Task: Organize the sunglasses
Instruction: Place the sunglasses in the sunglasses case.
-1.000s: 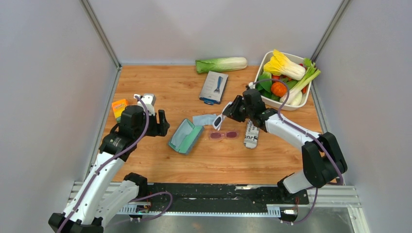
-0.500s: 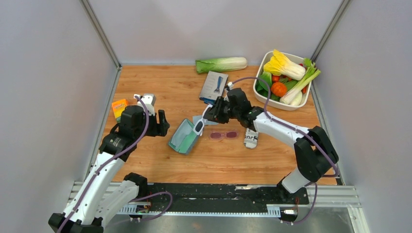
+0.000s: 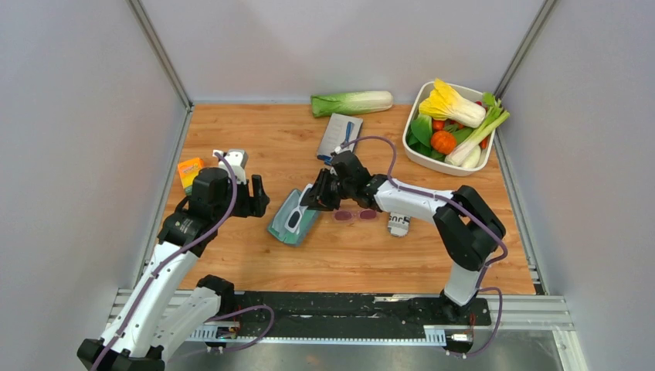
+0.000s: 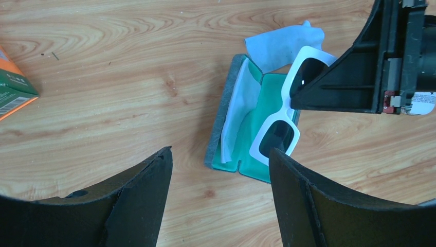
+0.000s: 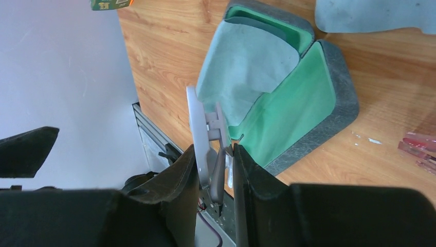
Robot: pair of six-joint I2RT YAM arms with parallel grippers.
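Note:
My right gripper (image 3: 311,202) is shut on a white-framed pair of sunglasses with dark lenses (image 3: 296,215) and holds it over the open grey case with teal lining (image 3: 284,226). In the right wrist view the white frame (image 5: 198,134) stands edge-on between my fingers (image 5: 216,152), above the case (image 5: 303,103). A small pair of pink-lensed sunglasses (image 3: 355,214) lies on the table right of the case, under my right arm. My left gripper (image 3: 259,195) is open and empty, left of the case (image 4: 234,128). The white pair (image 4: 283,113) shows over the lining.
A light blue cloth (image 4: 285,43) lies behind the case. A printed tube (image 3: 398,224), a blue package (image 3: 340,139), a napa cabbage (image 3: 351,102) and a white basin (image 3: 410,151) of vegetables sit to the right and back. An orange box (image 3: 189,171) is at the left.
My right gripper has carried the white sunglasses leftward from near the cloth to over the open case. The left arm and the pink pair have not moved.

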